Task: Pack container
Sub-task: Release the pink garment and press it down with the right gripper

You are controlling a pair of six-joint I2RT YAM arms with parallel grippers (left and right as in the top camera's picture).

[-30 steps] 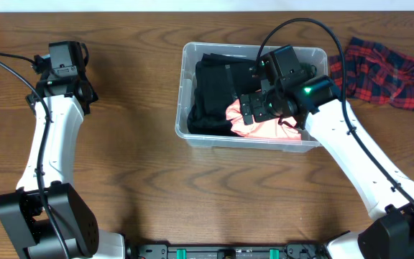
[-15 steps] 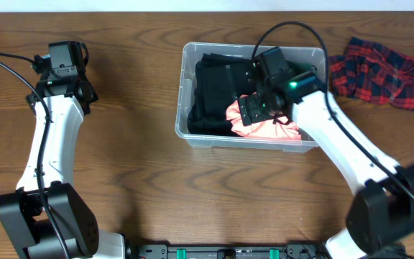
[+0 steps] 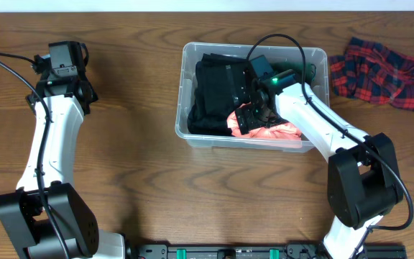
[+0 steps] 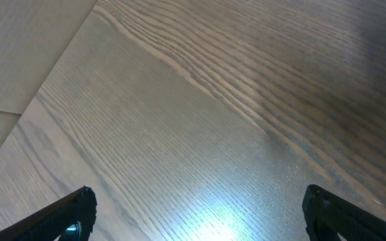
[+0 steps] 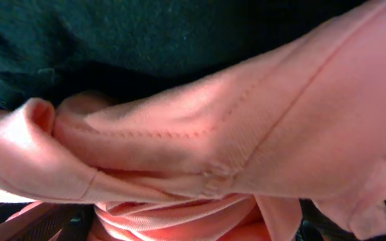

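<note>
The container (image 3: 183,86) is a clear rectangular tub at the table's middle back. It holds a folded black garment (image 3: 213,93) on its left side and a crumpled pink cloth (image 3: 273,132) at its front. My right gripper (image 3: 249,115) is down inside the tub, over the pink cloth's left end. In the right wrist view the pink cloth (image 5: 246,134) fills the frame, with the black garment (image 5: 146,33) behind it. The right gripper (image 5: 193,224) is open, and cloth is bunched between its wide-apart fingers. My left gripper (image 3: 65,65) is far left and open (image 4: 196,201) over bare wood.
A red and dark plaid cloth (image 3: 383,72) lies crumpled on the table to the right of the tub, near the back right edge. Black cables run from both arms. The table's back edge is just behind the tub.
My right gripper has moved lower inside the tub. The left arm has not moved.
</note>
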